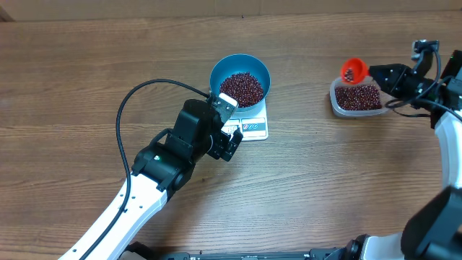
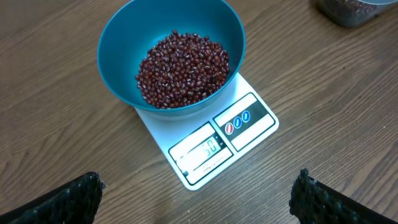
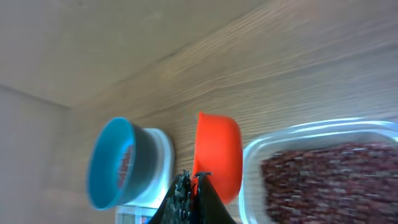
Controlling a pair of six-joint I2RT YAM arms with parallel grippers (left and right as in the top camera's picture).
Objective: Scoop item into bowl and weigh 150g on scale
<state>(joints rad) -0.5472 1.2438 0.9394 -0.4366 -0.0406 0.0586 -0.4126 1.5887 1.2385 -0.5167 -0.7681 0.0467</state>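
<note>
The left tool [image 2: 196,202] hangs apart beside the scale [image 2: 249,118], likely to read its display, while the right tool [image 3: 189,186], clamped on the scoop [image 3: 217,152], hovers by the tub [image 3: 311,127] of beans [image 3: 323,174].

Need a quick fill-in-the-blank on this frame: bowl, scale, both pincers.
1. The blue bowl of beans stands on the white ____.
2. The right pincer is shut on the handle of the orange ____.
3. The left pincer is ____ and holds nothing.
4. More beans lie in the clear plastic ____.
Missing words: scale; scoop; open; tub.
</note>
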